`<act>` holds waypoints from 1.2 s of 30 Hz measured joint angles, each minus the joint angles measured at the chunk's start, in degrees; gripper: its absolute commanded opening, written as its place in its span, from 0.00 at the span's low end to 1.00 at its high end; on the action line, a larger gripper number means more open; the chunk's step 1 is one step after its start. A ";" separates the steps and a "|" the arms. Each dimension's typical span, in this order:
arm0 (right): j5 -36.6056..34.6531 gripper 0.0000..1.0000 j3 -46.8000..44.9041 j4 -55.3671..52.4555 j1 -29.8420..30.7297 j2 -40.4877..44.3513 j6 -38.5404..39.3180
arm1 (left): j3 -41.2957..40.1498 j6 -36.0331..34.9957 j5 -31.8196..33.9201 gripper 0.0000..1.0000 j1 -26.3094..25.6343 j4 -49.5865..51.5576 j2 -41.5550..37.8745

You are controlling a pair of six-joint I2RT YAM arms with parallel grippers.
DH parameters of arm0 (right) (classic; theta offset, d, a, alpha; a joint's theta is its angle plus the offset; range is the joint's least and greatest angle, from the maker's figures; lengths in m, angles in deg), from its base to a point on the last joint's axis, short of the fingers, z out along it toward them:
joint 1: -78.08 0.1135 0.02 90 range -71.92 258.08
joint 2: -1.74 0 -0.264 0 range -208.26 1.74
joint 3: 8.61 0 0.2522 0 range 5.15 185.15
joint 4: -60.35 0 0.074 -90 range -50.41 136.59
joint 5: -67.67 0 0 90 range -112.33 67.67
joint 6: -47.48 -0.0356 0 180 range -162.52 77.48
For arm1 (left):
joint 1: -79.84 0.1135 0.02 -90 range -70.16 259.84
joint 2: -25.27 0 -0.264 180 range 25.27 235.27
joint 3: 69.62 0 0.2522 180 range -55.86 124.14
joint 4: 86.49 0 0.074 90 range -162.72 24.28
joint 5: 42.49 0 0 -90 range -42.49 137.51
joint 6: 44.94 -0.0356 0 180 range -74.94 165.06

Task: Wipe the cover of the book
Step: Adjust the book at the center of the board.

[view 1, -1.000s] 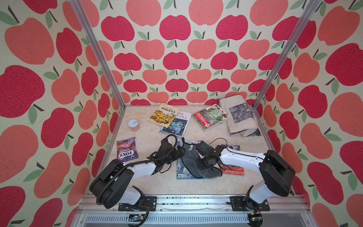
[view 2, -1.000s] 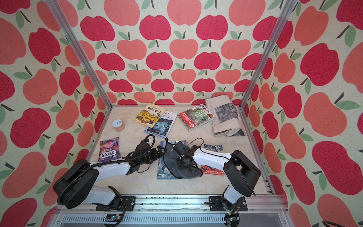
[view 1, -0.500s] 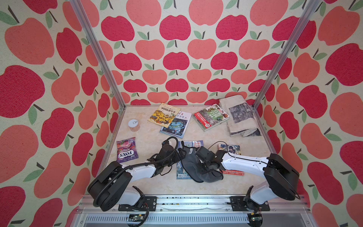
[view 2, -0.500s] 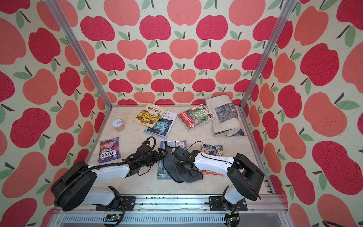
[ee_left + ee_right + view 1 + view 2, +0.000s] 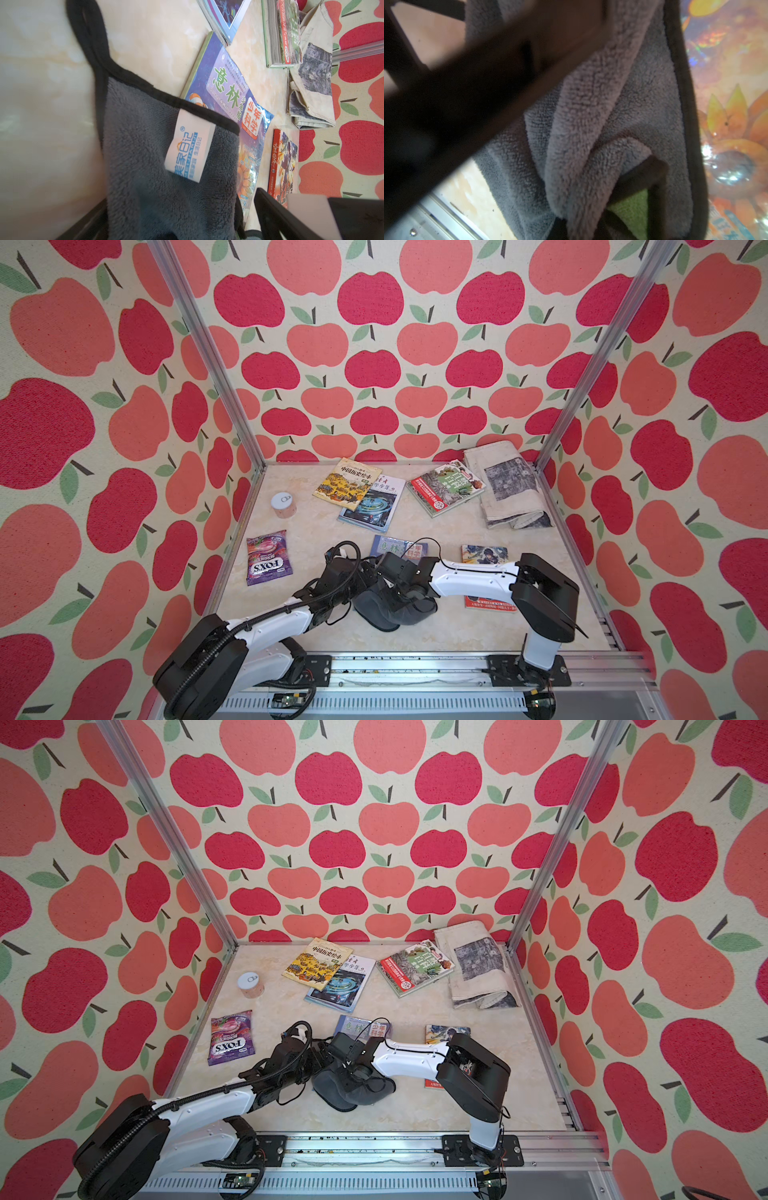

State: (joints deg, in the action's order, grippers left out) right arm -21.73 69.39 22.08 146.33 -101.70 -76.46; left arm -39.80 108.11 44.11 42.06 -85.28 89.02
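Lower centre in both top views, the right gripper is clamped on the bunched grey cloth, which overlaps the book's near end. The left gripper stands wide open beside it. Unpinned, the glossy book could slide across the bench with the stroke.

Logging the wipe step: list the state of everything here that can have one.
grey cloth: bunched, partly on the blue book.
blue book: closed, lying flat.
right gripper: shut on the grey cloth.
left gripper: open.
jar: upright, lid on.
newspaper: folded.
candy bag: lying flat.
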 measured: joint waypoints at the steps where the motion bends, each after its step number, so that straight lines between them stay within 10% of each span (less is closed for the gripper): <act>1: 0.15 0.00 -0.26 0.22 0.00 0.17 -0.02 | -0.24 0.22 -0.04 0.99 0.44 0.39 -0.52; 26: -2.27 0.00 -18.80 -8.26 -5.79 23.28 -1.97 | 2.64 9.66 -1.95 0.99 -8.35 -25.27 18.75; 36: -0.66 0.00 -13.64 -7.93 -4.37 14.23 -1.97 | 0.68 9.35 -0.90 0.99 -9.16 -11.34 6.86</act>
State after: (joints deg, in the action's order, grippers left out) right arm -22.39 55.76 14.15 141.96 -87.47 -78.42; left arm -39.13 117.46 43.22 32.90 -96.63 95.88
